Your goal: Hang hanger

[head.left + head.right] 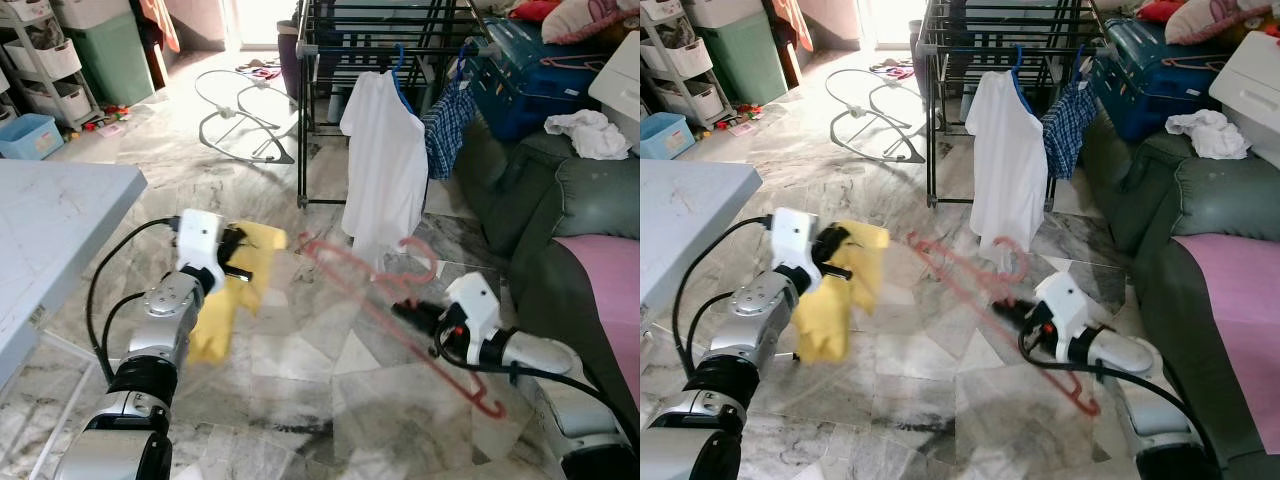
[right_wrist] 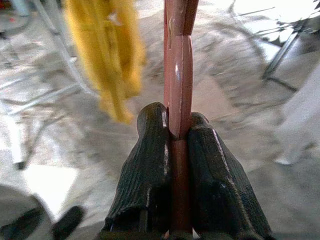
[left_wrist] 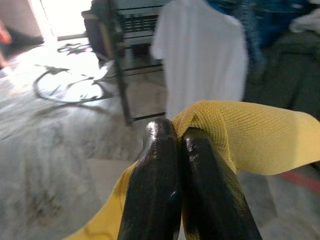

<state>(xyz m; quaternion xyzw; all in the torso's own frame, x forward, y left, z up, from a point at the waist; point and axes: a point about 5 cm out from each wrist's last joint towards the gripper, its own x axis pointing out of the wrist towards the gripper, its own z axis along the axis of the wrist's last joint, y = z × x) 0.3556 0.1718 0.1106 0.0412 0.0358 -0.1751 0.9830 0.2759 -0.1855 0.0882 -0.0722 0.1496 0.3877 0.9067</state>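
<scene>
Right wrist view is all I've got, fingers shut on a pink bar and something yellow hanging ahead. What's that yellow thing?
Observer: A yellow cloth, held up off the floor by the left gripper, fingers shut on it.
Operator: And my pink bar?
Observer: It's a pink hanger; the right gripper holds it about midway along.
Operator: Where could it hang?
Observer: A black drying rack stands ahead, with a white shirt on it.
</scene>
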